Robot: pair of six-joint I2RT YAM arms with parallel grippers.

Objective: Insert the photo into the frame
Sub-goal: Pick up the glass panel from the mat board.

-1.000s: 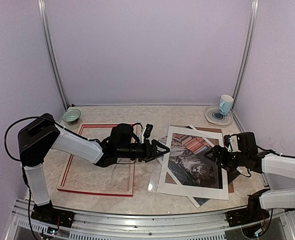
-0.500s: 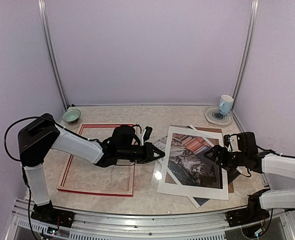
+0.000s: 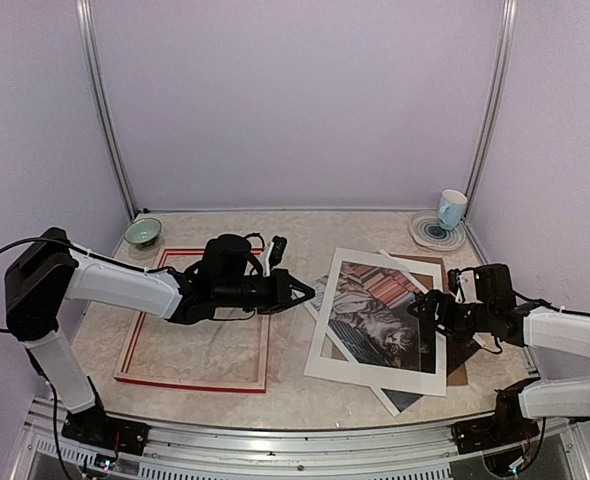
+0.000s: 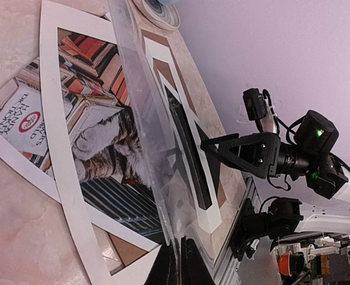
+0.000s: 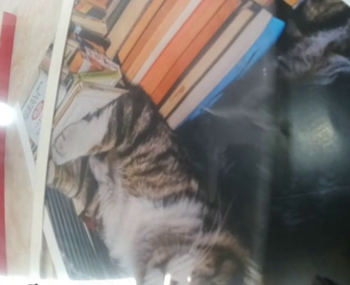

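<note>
left gripper [image 3: 300, 291] pinching clear sheet [image 4: 143, 107], photo [image 4: 98, 139] beneath

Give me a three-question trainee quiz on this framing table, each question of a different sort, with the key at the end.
1. True or false: the grey-tabby-cat paper photo already lies inside the thin red rectangular frame.
2. Which tool is pinched shut on the edge of the transparent sheet? A. left tool B. right tool C. neither
3. Fill in: the pale blue mug stands on a round ___ at the back right.
Key: 1 false; 2 A; 3 plate.
</note>
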